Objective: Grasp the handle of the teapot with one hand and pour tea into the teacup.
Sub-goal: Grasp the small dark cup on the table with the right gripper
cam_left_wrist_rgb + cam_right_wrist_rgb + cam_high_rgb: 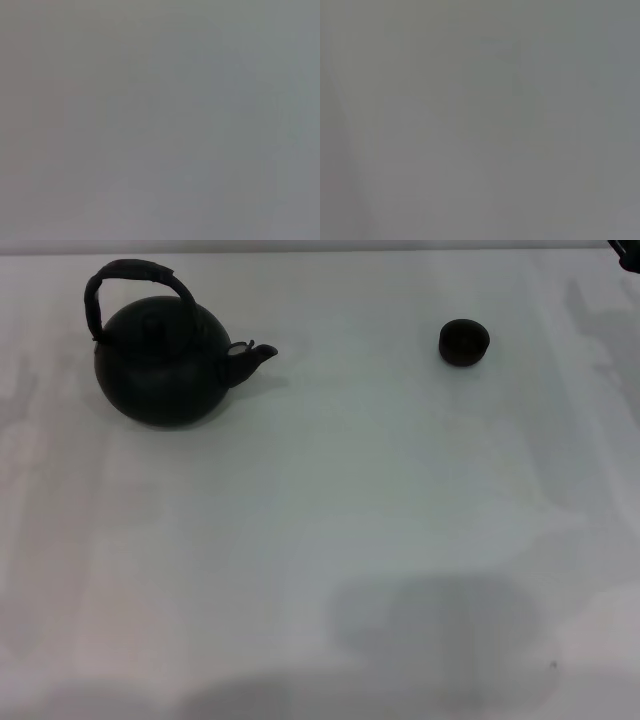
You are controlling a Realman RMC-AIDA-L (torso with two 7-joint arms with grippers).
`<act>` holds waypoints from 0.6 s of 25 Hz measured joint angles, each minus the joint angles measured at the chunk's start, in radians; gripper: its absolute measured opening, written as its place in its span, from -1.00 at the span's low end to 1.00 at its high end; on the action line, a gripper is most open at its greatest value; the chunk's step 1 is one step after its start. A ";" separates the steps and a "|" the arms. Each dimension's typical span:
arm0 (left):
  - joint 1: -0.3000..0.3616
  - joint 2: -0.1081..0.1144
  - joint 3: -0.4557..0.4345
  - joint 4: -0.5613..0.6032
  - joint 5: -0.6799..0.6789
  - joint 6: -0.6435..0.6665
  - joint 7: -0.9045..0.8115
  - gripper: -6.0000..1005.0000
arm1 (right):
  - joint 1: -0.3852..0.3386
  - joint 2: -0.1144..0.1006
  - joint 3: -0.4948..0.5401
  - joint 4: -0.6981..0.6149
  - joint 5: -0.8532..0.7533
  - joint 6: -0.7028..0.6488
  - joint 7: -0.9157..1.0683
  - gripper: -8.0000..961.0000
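The black teapot (165,365) stands upright at the far left of the white table in the head view, its short spout (255,355) pointing right. Its arched handle (135,275) rises over the lid. The small black teacup (464,342) sits at the far right, well apart from the spout. Neither gripper shows in the head view. Both wrist views give only a plain grey surface with no fingers and no task object.
The white table (330,540) spreads across the whole head view. A small dark object (628,252) pokes in at the top right corner. Soft shadows lie on the near part of the table.
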 joint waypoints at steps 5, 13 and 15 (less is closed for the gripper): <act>-0.004 -0.008 -0.009 -0.014 0.012 0.002 -0.011 0.56 | -0.010 0.002 0.000 0.002 -0.001 0.001 0.001 0.72; -0.031 -0.042 -0.034 -0.028 0.002 0.002 0.019 0.56 | -0.009 0.002 0.000 0.022 -0.001 -0.002 0.012 0.72; -0.037 -0.046 -0.046 -0.029 0.002 0.002 0.019 0.56 | -0.007 0.002 0.000 0.027 -0.001 -0.003 0.012 0.72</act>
